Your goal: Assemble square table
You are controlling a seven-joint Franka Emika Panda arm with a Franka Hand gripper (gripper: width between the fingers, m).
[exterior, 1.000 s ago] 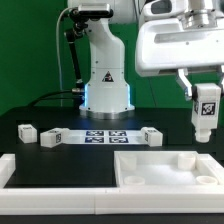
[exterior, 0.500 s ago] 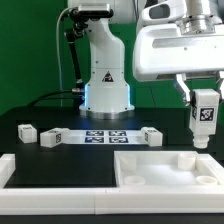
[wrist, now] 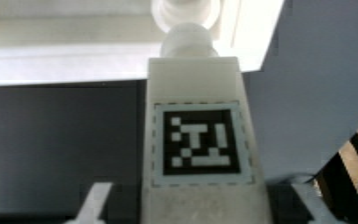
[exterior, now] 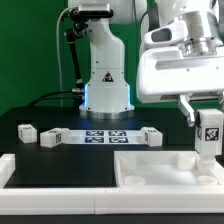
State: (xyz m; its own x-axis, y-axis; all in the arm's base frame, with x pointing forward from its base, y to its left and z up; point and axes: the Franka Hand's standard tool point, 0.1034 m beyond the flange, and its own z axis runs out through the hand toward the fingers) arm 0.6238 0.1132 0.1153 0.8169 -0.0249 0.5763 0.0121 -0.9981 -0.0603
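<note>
Robot gripper (exterior: 205, 111), jaws partly spread, pinches a short white tagged block leg (exterior: 209, 133) upright at the white square plastic tabletop's (exterior: 150, 173) four-o'clock corner.

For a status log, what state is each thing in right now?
gripper: shut on the held leg.
held leg: upright, over the tabletop's corner socket; contact unclear.
tabletop: lying flat, rim up, no leg standing in it.
loose legs: lying on the table, ungripped.
</note>
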